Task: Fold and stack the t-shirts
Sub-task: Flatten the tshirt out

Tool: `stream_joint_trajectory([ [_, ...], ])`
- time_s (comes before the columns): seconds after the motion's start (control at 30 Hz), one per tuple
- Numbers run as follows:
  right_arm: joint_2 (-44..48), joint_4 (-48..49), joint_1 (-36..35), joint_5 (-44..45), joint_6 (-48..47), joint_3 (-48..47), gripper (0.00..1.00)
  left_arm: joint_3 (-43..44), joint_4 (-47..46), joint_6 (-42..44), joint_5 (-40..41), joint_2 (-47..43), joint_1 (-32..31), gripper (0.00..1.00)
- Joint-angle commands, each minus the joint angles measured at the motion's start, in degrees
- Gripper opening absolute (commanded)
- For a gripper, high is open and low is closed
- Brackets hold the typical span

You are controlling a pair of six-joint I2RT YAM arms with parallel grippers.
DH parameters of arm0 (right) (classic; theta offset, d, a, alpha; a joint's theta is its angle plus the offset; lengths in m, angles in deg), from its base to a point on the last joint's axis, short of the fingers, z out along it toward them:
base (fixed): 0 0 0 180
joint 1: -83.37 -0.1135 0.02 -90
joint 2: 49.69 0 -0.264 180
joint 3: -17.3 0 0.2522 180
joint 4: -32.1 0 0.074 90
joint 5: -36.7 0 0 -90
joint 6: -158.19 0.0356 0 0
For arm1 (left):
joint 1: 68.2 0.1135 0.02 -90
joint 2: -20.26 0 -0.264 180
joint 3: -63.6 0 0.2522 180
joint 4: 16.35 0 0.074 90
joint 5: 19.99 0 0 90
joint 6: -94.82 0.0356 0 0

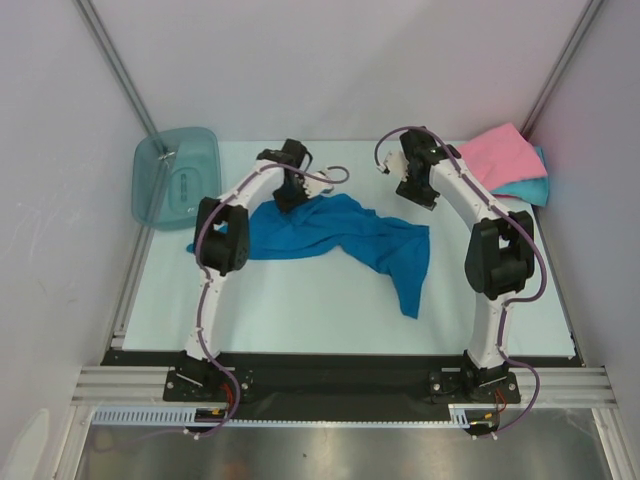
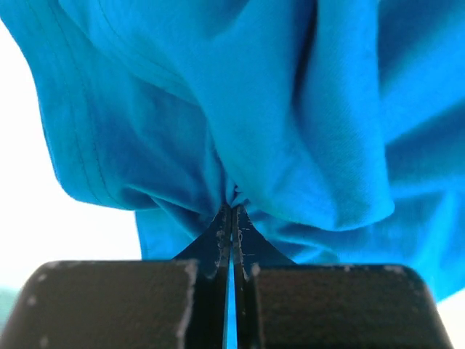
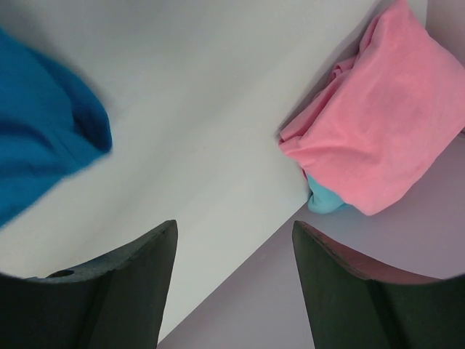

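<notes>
**Left gripper pinches the blue shirt; right gripper spread and holding nothing**

The deep blue t-shirt (image 1: 345, 235) lies crumpled across the middle of the tabletop (image 1: 300, 300). It is unfolded, one end trailing toward the near right and the other reaching left past the left arm. The left gripper (image 2: 232, 209) is at the shirt's far edge. In its wrist view the two fingers (image 2: 218, 243) are pressed together, with a bunch of the blue cloth caught at their tips. The fabric gathers into folds and fans out from that pinch. A stitched hem line runs along the cloth on the left of that view. The cloth itself shows as plain colour.

The right gripper (image 3: 232, 225) hangs above bare tabletop with its jaws spread apart and nothing between them. It sits between the right end of the deep blue t-shirt and the far right corner, touching neither.

In that far right corner the pink t-shirt (image 1: 503, 155) lies folded into a compact bundle against the wall. It rests on top of the turquoise t-shirt (image 1: 532, 187), whose edge shows from beneath on the near side.

A translucent teal bin (image 1: 175, 175) leans at the far left corner, close to the left end of the deep blue t-shirt and well apart from the other two shirts.
</notes>
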Motion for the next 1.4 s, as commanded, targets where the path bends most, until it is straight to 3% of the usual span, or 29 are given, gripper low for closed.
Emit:
stream_joint_trajectory([
  [0.0,3.7,0.7,-0.3,-0.1,0.4,-0.8,0.70,-2.6,7.2,-1.0,8.0,-7.3,5.6,0.00],
  [0.23,3.0,0.7,-0.2,-1.2,0.8,-0.3,0.72,-2.4,13.8,-0.6,7.5,-11.0,6.9,0.01],
  [0.27,2.5,0.6,-0.1,-1.6,1.3,-0.3,0.72,-2.0,13.3,-1.5,7.7,-10.6,6.7,0.10],
  [0.3,2.1,0.7,0.1,-3.2,2.9,-0.6,0.72,-0.9,13.1,-2.4,7.7,-10.0,6.6,0.35],
  [0.4,-1.2,-0.7,1.6,-8.0,7.2,-5.2,0.76,7.3,13.1,-5.6,7.4,-7.3,6.5,0.43],
  [0.53,-9.2,-5.5,5.3,-15.5,22.6,-18.6,0.77,11.0,10.2,-9.1,8.1,-6.9,5.7,0.44],
  [0.67,-14.0,-6.0,8.1,-23.1,28.4,-23.4,0.76,10.3,6.4,-10.9,8.2,-8.4,4.8,0.50],
  [0.97,-23.6,-10.4,6.7,-36.2,24.8,-34.0,0.74,10.0,4.3,-12.6,13.8,-7.6,3.3,0.49],
  [1.17,-19.0,-3.6,0.7,-35.5,17.5,-29.6,0.75,9.0,2.5,-15.7,17.8,-8.6,3.2,0.45],
  [1.37,-16.7,5.3,-2.2,-34.0,19.4,-26.0,0.75,5.6,-5.5,-22.2,27.6,-13.6,3.7,0.41],
])
